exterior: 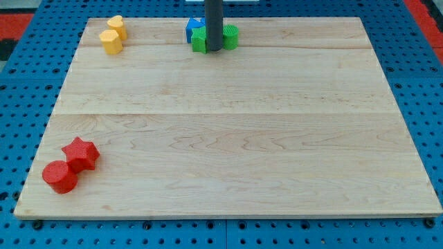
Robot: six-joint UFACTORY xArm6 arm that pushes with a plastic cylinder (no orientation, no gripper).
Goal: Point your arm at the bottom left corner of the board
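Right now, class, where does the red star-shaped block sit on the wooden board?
The red star-shaped block sits near the wooden board's bottom-left corner in the camera view, touching the red cylinder below-left of it.

Board [228, 124] is showing pale wood, smooth, faint grain. Blue perforated bench [14, 124] is looking matt. Red star block [81, 153] is looking plasticky, matt.

Wooden counter [228, 138] on blue pegboard [21, 104], dark rod's tool [214, 48] at top centre among green blocks [199, 40] and blue block [194, 28], two yellow blocks [111, 36] top left, red star [81, 153] touching red cylinder [60, 177] bottom left
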